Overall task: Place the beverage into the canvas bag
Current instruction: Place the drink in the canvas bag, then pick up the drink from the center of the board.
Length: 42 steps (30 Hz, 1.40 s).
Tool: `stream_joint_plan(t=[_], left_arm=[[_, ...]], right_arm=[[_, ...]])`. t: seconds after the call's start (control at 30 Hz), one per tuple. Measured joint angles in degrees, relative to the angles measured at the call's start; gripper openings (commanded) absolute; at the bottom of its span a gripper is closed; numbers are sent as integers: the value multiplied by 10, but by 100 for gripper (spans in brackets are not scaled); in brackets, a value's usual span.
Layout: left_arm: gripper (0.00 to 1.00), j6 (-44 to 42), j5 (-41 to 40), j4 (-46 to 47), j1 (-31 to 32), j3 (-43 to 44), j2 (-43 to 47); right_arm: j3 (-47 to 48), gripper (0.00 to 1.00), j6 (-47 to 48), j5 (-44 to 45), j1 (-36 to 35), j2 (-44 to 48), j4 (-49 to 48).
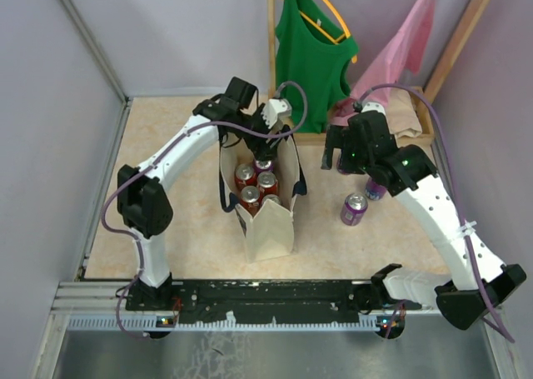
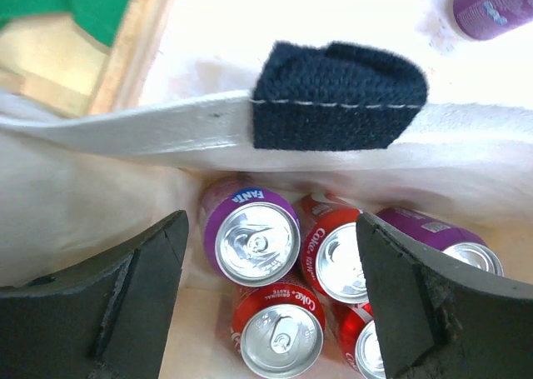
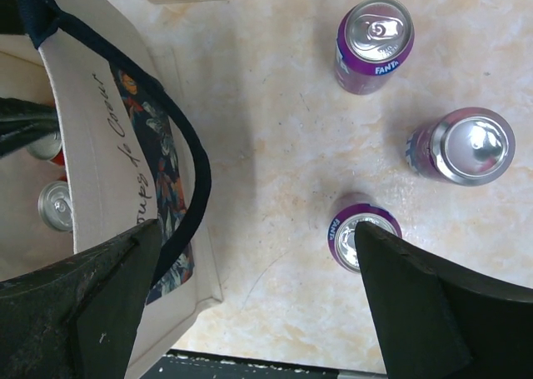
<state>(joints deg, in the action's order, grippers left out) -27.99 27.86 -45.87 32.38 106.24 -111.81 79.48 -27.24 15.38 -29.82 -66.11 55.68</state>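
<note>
The cream canvas bag [image 1: 268,222] with navy handles stands upright mid-table and holds several beverage cans. My left gripper [image 1: 268,133] hangs open over the bag's far end. In the left wrist view my left gripper [image 2: 275,300] straddles empty air above a purple Fanta can [image 2: 256,239] and red Coke cans [image 2: 281,333]; nothing is held. Right of the bag my right gripper [image 1: 337,152] is open. In its wrist view my right gripper [image 3: 258,304] is over bare table between the bag [image 3: 100,158] and a purple can [image 3: 360,233] beside its right finger [image 3: 433,312].
Two more purple cans [image 3: 375,39] [image 3: 462,146] stand on the table right of the bag, and two show from above [image 1: 354,208] [image 1: 375,189]. A wooden rack [image 1: 271,54] with a green top [image 1: 312,54] and a pink garment [image 1: 400,50] stands at the back.
</note>
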Motion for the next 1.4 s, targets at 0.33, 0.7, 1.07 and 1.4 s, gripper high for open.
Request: stream_joint_plan(t=[0.33,0.7,1.07,1.4], left_arm=[[88,38,-71,104,0,-5,103],[94,100,-129,175,-78,-3,151],[95,173,-108,143,-261,-43,181],[95,178,-87,124,-263,-126,234]], right_arm=[[2,99,3,6,0,-3,-3],[29,99,17,-23,115,-50,-10],[43,99,71,-87,218,-161,-22],[106,99,103,-116,218,-313,-58]])
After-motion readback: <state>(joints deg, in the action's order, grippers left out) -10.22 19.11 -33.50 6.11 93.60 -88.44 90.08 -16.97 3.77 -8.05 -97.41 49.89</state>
